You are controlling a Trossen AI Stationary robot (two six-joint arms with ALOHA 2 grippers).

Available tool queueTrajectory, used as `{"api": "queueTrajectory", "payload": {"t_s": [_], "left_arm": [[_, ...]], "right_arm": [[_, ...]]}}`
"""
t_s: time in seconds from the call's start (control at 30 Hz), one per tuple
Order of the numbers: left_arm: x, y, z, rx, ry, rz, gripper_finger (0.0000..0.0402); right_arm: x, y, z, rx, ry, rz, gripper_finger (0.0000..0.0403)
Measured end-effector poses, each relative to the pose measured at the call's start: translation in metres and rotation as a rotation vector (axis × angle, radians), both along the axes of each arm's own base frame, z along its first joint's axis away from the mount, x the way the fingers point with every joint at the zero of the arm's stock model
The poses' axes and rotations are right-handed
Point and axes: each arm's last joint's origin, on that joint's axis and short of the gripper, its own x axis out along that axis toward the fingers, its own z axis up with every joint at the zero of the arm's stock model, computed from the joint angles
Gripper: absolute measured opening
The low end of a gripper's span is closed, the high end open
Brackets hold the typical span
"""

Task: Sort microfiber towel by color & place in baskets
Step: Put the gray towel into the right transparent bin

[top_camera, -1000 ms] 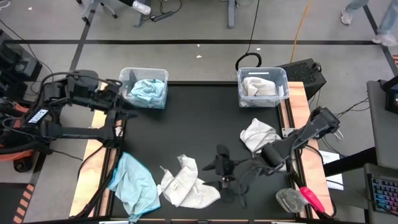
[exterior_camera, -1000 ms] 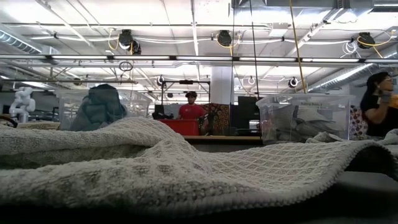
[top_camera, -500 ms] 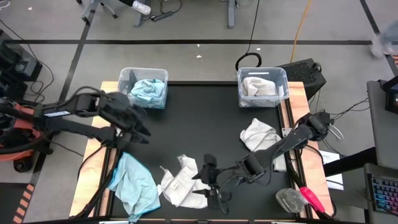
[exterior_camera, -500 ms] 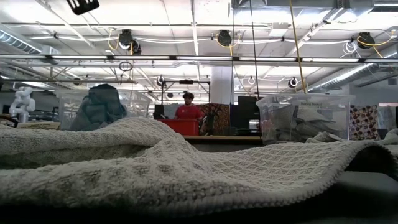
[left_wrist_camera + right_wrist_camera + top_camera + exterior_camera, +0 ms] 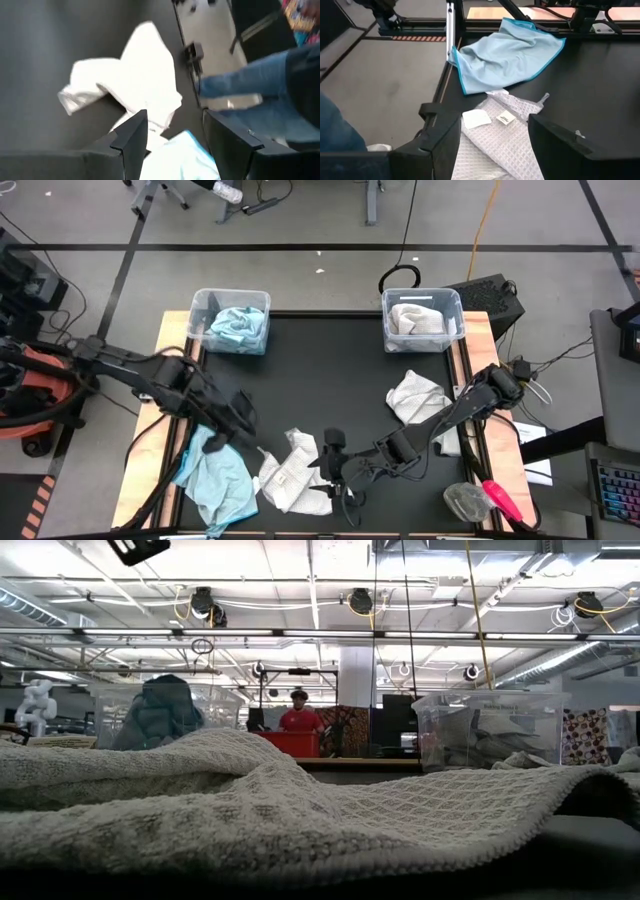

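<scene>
A light blue towel (image 5: 218, 480) lies crumpled at the near left; it also shows in the right wrist view (image 5: 507, 52). A white waffle towel (image 5: 295, 475) lies beside it, and also shows in the right wrist view (image 5: 495, 135). A second white towel (image 5: 415, 395) lies at the right. The left basket (image 5: 200, 305) holds a blue towel. The right basket (image 5: 455, 310) holds a white one. My left gripper (image 5: 238, 428) is open above the blue towel's far edge (image 5: 172, 160). My right gripper (image 5: 320, 462) is open over the white waffle towel's right edge.
Bare black tabletop (image 5: 330, 370) lies between the baskets and the towels. A red-handled tool (image 5: 500, 500) and a clear object lie on the near right wooden edge. In the low view a towel (image 5: 300, 810) fills the foreground. A person stands in the room behind.
My left gripper has swung from beside the left basket toward the table's near edge and now stands over the blue towel. My right gripper has moved toward the table's left edge, over the white waffle towel. The towels have not moved.
</scene>
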Motion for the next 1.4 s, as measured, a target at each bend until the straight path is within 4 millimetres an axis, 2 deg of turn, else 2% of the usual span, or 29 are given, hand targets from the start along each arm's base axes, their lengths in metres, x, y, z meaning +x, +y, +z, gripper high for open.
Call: {"api": "queueTrajectory", "payload": {"t_s": [0.33,0.47,0.6,0.77,0.93,1.13,1.4], "left_arm": [[0.014,-0.057,-0.036,0.057,0.179,-0.192,0.0198],[0.016,-0.073,-0.047,0.096,0.217,-0.205,0.0198],[0.019,-0.085,-0.053,0.092,0.219,-0.222,0.0198],[0.019,-0.094,-0.054,0.094,0.200,-0.212,0.0198],[0.018,-0.097,-0.054,0.097,0.193,-0.189,0.0198],[0.018,-0.099,-0.054,0.084,0.199,-0.164,0.0198],[0.015,-0.102,-0.054,0.090,0.198,-0.166,0.0198]], "right_arm": [[-0.004,0.001,-0.004,-0.022,0.054,0.032,0.0221],[-0.008,0.005,-0.008,-0.085,0.079,0.075,0.0221],[-0.006,0.011,-0.020,-0.163,0.091,0.129,0.0222],[0.005,0.014,-0.036,-0.172,0.091,0.128,0.0222],[0.016,0.018,-0.066,-0.204,0.138,0.129,0.0222],[0.031,0.025,-0.093,-0.234,0.098,0.128,0.0226],[0.051,0.014,-0.123,-0.241,0.089,0.058,0.0289]]}}
